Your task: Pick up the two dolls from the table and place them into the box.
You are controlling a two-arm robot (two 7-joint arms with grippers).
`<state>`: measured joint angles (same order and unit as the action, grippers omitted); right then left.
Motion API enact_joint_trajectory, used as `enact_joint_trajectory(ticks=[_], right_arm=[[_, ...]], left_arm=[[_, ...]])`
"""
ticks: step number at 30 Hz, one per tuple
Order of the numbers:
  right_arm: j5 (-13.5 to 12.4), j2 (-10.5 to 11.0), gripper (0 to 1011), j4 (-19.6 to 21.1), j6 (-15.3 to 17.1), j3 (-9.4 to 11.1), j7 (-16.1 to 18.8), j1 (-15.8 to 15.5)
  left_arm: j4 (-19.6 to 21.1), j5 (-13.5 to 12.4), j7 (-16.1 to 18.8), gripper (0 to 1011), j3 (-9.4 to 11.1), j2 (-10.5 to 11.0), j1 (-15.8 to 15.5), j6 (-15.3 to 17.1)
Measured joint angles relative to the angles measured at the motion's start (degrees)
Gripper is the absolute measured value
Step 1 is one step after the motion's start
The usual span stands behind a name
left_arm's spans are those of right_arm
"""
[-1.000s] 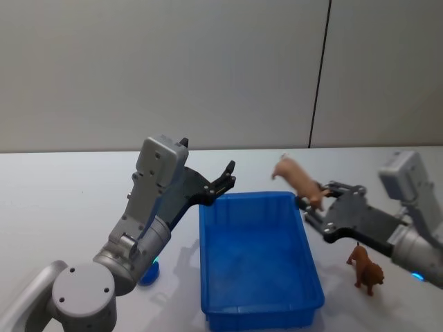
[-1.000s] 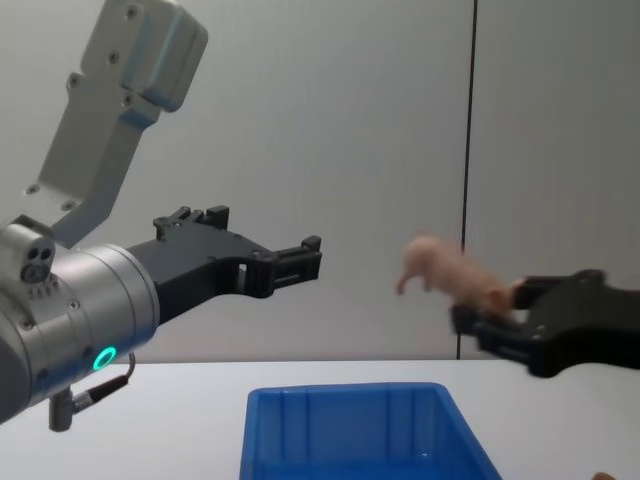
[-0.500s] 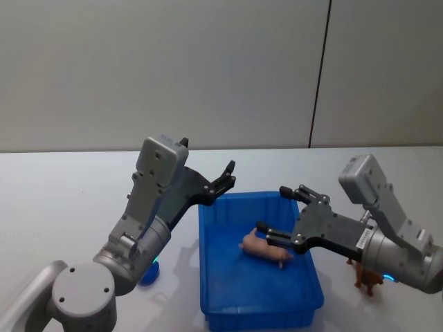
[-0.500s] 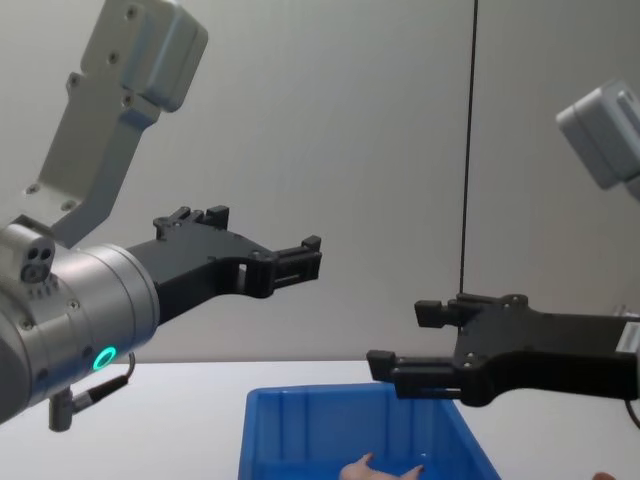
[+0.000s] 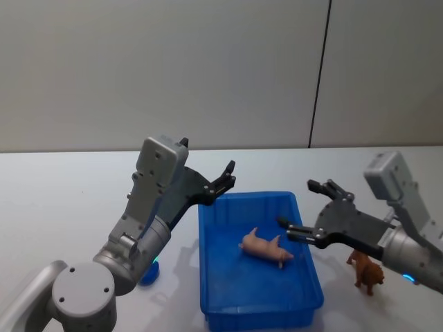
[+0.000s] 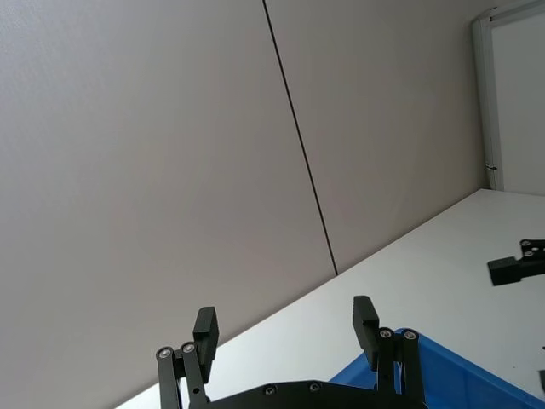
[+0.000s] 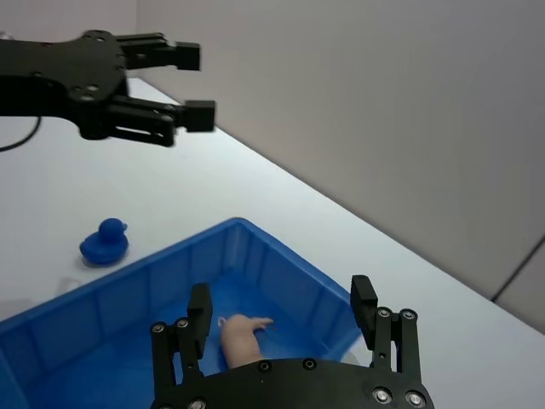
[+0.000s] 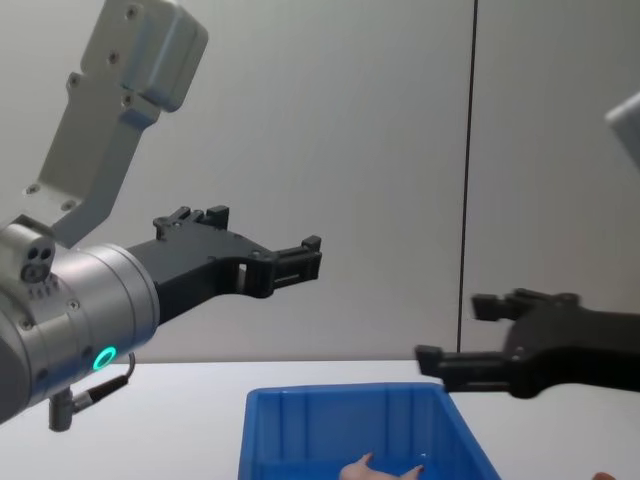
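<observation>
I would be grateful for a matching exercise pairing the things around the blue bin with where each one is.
1. pink doll
2. brown doll
3. blue duck
4. right gripper

A. standing on the table, right of the box
B. open and empty, above the box's right side
C. lying inside the box
D. on the table, left of the box

Pairs: 1-C; 2-A; 3-D; 4-B. The left gripper, also open, hovers near the box's far left corner.

Bright blue rectangular plastic bin [image 5: 261, 317]: mouth clear between left gripper [image 5: 228, 174], above far-left corner, and right gripper [image 5: 296, 203], over right rim.
</observation>
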<state>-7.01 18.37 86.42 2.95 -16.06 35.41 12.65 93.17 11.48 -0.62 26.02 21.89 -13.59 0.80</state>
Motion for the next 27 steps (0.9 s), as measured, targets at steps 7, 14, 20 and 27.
enact_joint_trajectory(ticks=[7, 14, 20, 27], right_arm=[[-3.00, 2.88, 1001, 2.36, 2.32, 1.73, -3.58, -3.47], [-5.48, 5.62, 1001, 4.36, 4.70, 3.23, -6.72, -6.97], [-6.48, 7.03, 1001, 5.18, 6.42, 3.89, -8.05, -8.90], [-7.11, 8.15, 1001, 5.38, 8.77, 4.17, -8.79, -10.51]], left_arm=[[0.00, 0.00, 0.00, 1001, 0.00, 0.00, 0.00, 0.00], [0.00, 0.00, 0.00, 1001, 0.00, 0.00, 0.00, 0.00], [0.00, 0.00, 0.00, 1001, 0.00, 0.00, 0.00, 0.00], [0.00, 0.00, 0.00, 1001, 0.00, 0.00, 0.00, 0.00]])
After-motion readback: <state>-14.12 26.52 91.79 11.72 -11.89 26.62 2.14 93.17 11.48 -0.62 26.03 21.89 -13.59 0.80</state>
